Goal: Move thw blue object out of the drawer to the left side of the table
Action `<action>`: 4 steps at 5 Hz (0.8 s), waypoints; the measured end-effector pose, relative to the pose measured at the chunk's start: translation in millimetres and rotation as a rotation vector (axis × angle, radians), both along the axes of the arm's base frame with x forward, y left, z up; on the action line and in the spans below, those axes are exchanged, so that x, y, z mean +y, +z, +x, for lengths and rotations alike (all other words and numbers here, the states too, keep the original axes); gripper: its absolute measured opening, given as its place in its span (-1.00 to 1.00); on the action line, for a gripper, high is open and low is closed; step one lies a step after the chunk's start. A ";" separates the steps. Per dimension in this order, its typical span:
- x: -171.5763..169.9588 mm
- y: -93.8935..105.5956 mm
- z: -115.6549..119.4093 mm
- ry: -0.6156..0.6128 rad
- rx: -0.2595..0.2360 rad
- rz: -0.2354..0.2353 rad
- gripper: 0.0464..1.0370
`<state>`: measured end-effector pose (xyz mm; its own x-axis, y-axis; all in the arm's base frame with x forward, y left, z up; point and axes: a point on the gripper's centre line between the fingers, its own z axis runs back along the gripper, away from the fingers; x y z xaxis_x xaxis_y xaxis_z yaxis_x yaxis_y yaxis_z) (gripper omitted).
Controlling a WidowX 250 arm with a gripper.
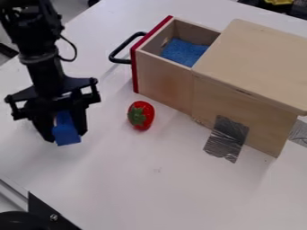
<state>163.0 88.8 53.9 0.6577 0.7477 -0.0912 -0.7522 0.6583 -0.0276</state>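
Drawer: it stands open from the wooden box (pixel 240 114), its red front (pixel 137 67) facing the upper left of my view; a black handle (pixel 120 48) juts out from that front; a blue sponge-like piece (pixel 183 51) lies inside, near the box top (pixel 258 63).
Strawberry: a red strawberry (pixel 141 114) with a green cap sits on the worktop (pixel 156 193), near the drawer's long side; it lies between my gripper (pixel 64 135) and the box, apart from both.
Tape: a grey strip (pixel 226 137) runs from the box's near side down onto the worktop; another grey piece (pixel 298 132) shows beyond the box at the right edge.
Blue block: I have it (pixel 67 134) at the left of the view, well apart from the drawer; it pokes out below the fingers (pixel 81 120); whether it touches the worktop I cannot tell.
Fingers: closed on the blue block, one on each side of it.
Arm: the black arm (pixel 45 67) comes in from the upper left and hangs down, leaning slightly, with the gripper pointing toward the worktop; a black cable (pixel 73 51) loops out beside it.
Worktop: white and smooth, with a few faint marks below the strawberry; a black bracket (pixel 45 209) with a bolt stands at the lower left corner.
Room: something black and yellow (pixel 278 2) shows at the upper right edge.
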 end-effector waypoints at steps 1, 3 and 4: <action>2.5 -10.4 2.0 0.015 0.005 0.006 0.06; 5.7 -37.3 1.2 0.021 0.059 0.008 0.06; 7.3 -48.7 1.9 0.028 0.108 -0.015 0.06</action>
